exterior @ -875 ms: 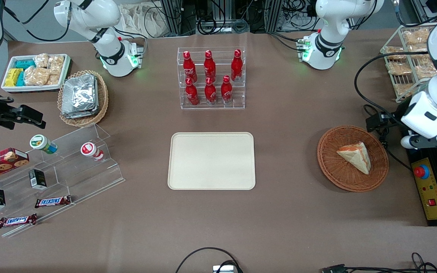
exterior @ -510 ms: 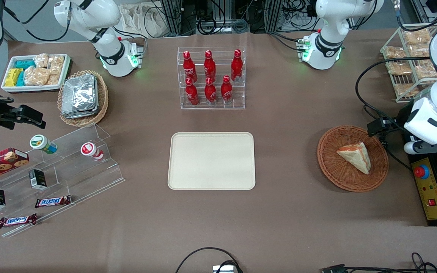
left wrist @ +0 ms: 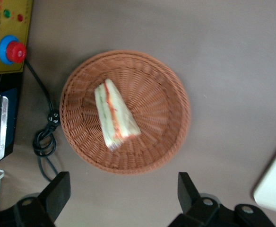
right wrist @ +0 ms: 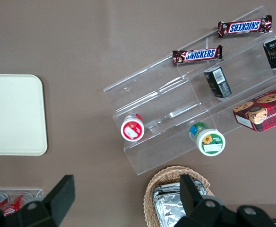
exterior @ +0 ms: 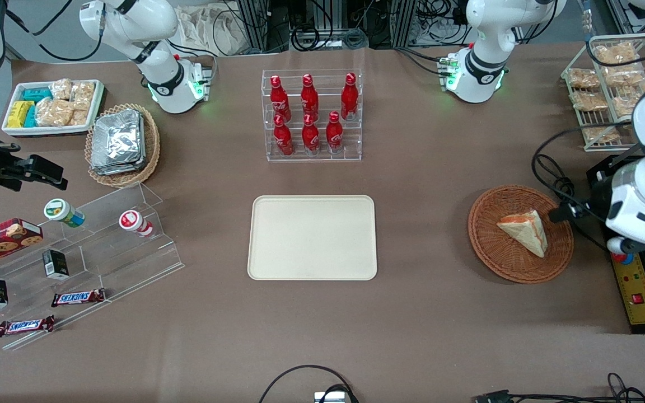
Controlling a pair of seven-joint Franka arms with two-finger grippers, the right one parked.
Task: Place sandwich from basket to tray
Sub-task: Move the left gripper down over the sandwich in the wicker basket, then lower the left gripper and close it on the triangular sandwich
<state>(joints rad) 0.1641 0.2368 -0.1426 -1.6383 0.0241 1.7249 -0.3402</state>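
Note:
The sandwich (exterior: pixel 524 230) (left wrist: pixel 114 115), a pale wedge with orange and green filling, lies in the reddish-brown wicker basket (exterior: pixel 490 246) (left wrist: pixel 161 94) toward the working arm's end of the table. The cream tray (exterior: pixel 312 237) (left wrist: pixel 275 184) lies flat on the table's middle with nothing on it. My left gripper (exterior: pixel 562 213) (left wrist: pixel 123 194) hangs above the basket's rim on the working arm's side. It stands open and holds nothing, well apart from the sandwich.
A control box with a red stop button (left wrist: pixel 10 49) and looped black cables (left wrist: pixel 46 139) lie beside the basket. An acrylic rack of red bottles (exterior: pixel 311 115) stands farther from the front camera than the tray. A wire rack of snack bags (exterior: pixel 608 89) stands at the working arm's end.
The left arm has swung nearer to the front camera, bringing the gripper from beside the basket to over its rim. Sandwich, basket and tray have not moved.

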